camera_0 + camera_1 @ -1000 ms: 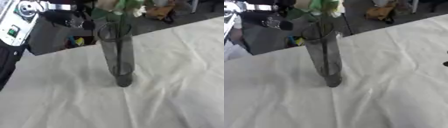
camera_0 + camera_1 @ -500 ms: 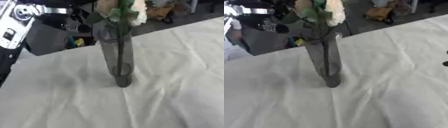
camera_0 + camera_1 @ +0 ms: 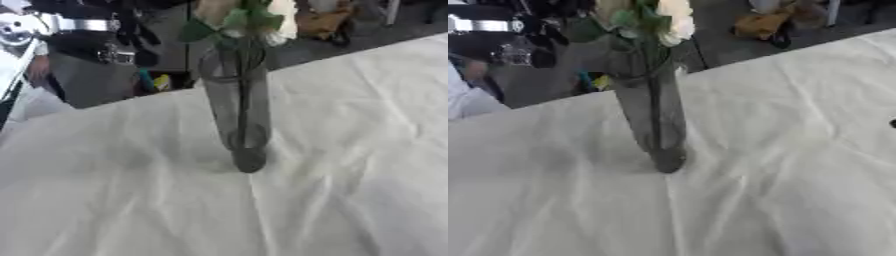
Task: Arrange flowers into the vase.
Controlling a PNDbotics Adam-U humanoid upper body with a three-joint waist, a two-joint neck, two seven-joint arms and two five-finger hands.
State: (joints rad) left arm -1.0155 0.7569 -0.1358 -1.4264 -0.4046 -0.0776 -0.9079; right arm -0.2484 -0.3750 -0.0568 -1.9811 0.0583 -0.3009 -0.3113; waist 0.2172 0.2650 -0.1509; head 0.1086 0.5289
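Left eye view: a tall, narrow, dark see-through vase (image 3: 238,112) stands upright on a white wrinkled tablecloth (image 3: 350,165), about mid-frame. Cream flowers (image 3: 249,12) w/ green leaves sit at the vase mouth, stems running down inside the glass. The robot's left arm (image 3: 74,30), black w/ silver joints, shows at the upper left, up and behind the vase, apart from it. Its hand is dark and blurred there, but the fingers are released. Beyond the table edge, dark floor and a small yellow-green object (image 3: 157,82) just below the arm.

Right eye view: same vase, a bit left of centre, flowers (image 3: 658,17) on top, one pale bloom leaning to the right. Left arm again at the upper left, away from the vase; hand still open. At the far right edge, a small black tip (image 3: 892,123) sits over the cloth, well apart from the vase; too little shows to say what it is or how it's held.
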